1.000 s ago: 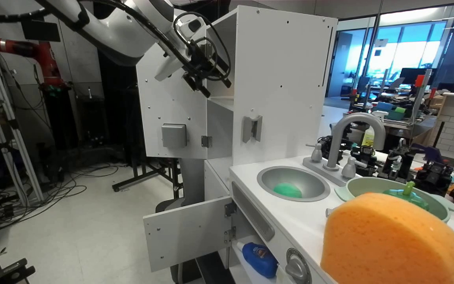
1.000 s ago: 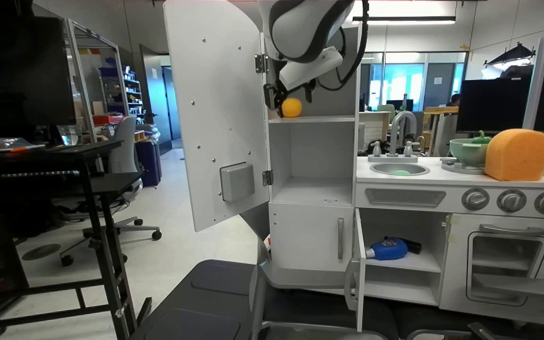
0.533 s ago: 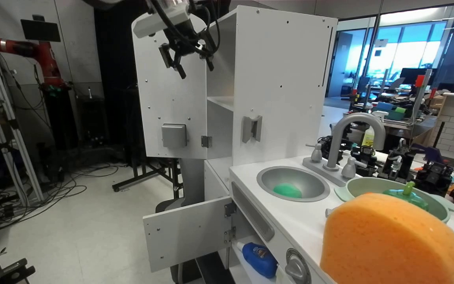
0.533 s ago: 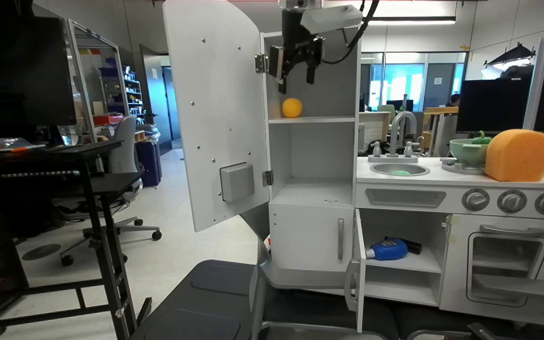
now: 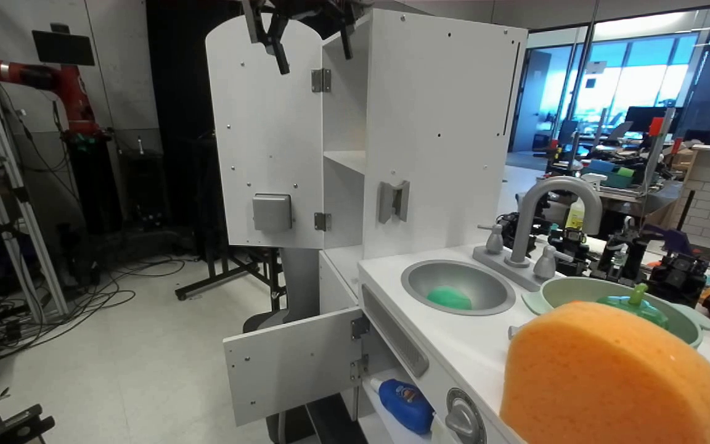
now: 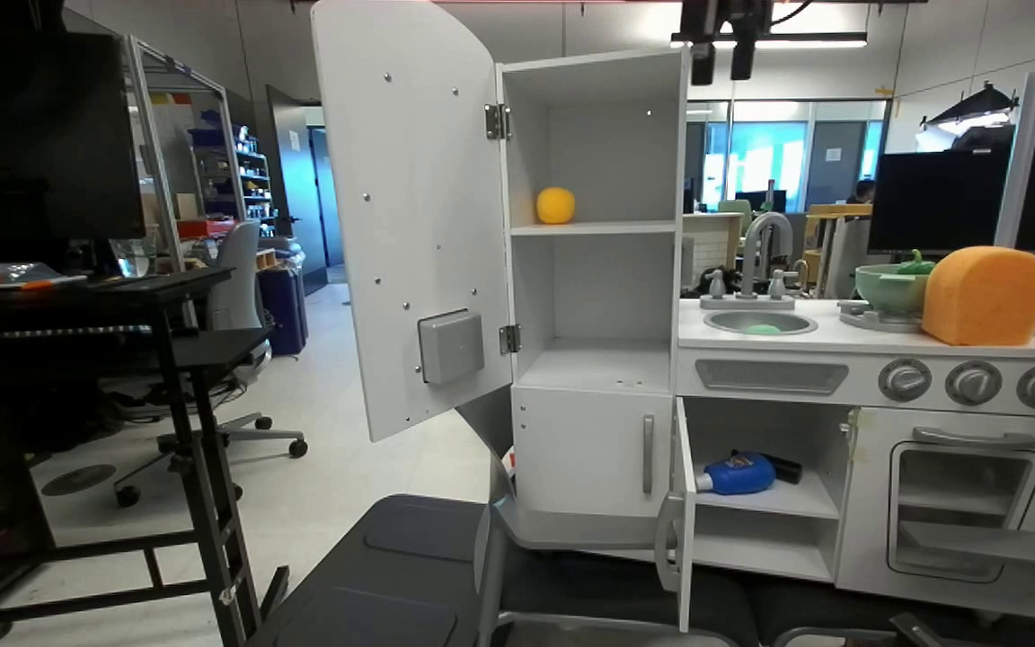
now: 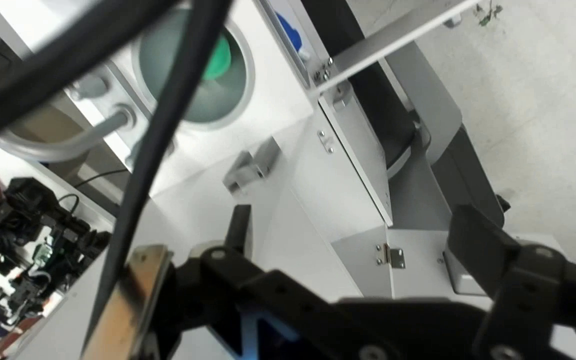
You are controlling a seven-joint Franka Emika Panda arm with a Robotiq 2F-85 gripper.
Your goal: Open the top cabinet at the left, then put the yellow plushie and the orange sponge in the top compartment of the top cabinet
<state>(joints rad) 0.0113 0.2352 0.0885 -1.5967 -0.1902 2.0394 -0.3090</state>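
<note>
Noting the gripper empty with jaws apart, finding the yellow plushie inside the top compartment, and advising centring over the orange sponge on the countertop before squeezing across its narrower side.

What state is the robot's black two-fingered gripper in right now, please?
Black two-fingered gripper: open, holding nothing.
</note>
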